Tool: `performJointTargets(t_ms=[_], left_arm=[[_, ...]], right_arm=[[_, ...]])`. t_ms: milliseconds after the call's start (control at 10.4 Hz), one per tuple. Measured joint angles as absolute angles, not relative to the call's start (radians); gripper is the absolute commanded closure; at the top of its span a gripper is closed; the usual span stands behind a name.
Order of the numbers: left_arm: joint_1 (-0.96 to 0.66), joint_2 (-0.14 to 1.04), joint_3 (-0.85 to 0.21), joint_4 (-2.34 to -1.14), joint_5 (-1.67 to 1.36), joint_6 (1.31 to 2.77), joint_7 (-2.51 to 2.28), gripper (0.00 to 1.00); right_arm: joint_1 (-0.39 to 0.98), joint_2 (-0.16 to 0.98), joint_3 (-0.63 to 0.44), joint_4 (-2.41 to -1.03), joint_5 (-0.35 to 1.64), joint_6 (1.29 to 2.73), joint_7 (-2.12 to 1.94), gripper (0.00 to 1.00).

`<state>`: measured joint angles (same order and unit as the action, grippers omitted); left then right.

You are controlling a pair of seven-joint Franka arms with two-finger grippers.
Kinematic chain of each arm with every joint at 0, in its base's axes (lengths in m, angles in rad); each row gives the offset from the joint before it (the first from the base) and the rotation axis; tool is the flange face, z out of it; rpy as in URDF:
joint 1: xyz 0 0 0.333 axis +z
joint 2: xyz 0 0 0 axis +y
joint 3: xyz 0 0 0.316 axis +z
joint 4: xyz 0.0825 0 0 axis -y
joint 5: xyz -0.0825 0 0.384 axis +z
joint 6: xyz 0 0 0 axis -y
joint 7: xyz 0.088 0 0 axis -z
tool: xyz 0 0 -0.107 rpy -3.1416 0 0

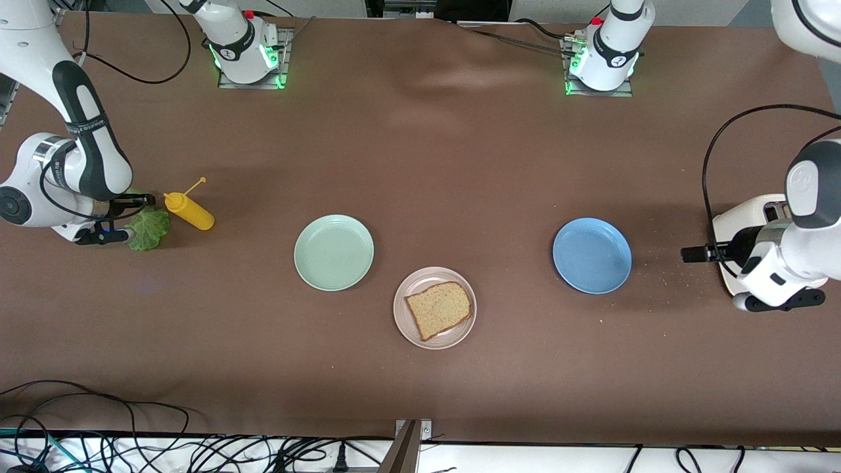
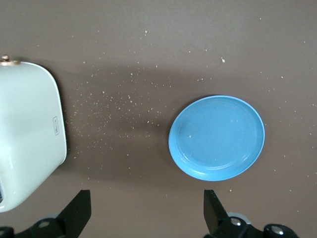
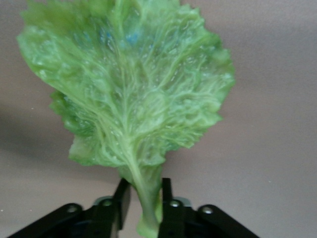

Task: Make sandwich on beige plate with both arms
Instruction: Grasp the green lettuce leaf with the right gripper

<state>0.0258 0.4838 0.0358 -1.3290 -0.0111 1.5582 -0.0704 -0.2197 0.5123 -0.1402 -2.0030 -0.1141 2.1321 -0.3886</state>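
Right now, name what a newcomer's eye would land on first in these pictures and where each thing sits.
First the right gripper at the right arm's end of the table, closing on the stem of a crinkly green lettuce leaf beside a yellow squeeze bottle. Next the beige plate with one bread slice on it, nearer the front camera than the empty mint-green plate and blue plate. The left gripper is open and moving between the blue plate and a white toaster.

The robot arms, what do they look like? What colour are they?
Both arms are white with rounded grey-black joints and shiny metal wrists. Thin black cables loop off them. Their bases glow green and carry a small red knob. The left gripper and right gripper are black, each with two flat fingers.
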Motion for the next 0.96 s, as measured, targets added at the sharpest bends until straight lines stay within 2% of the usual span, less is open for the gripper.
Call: performJointTargets(t_ms=[193, 482, 771, 963], left_arm=[[0.027, 0.370, 0.037, -1.494, -0.011, 1.685, -0.070, 0.00], [0.020, 0.223, 0.035, -1.766, -0.011, 1.894, -0.070, 0.00], [0.015, 0.137, 0.032, -1.862, -0.011, 1.922, -0.070, 0.00], [-0.002, 0.081, 0.029, -1.961, -0.011, 1.921, -0.070, 0.00]], right_arm=[[-0.220, 0.508, -0.140, -1.959, -0.116, 2.097, -0.420, 1.00], [-0.219, 0.489, -0.140, -1.741, -0.117, 1.870, -0.531, 1.00], [-0.219, 0.474, -0.110, -1.524, -0.116, 1.686, -0.638, 1.00], [-0.209, 0.473, -0.013, -1.383, -0.111, 1.539, -0.645, 1.00]])
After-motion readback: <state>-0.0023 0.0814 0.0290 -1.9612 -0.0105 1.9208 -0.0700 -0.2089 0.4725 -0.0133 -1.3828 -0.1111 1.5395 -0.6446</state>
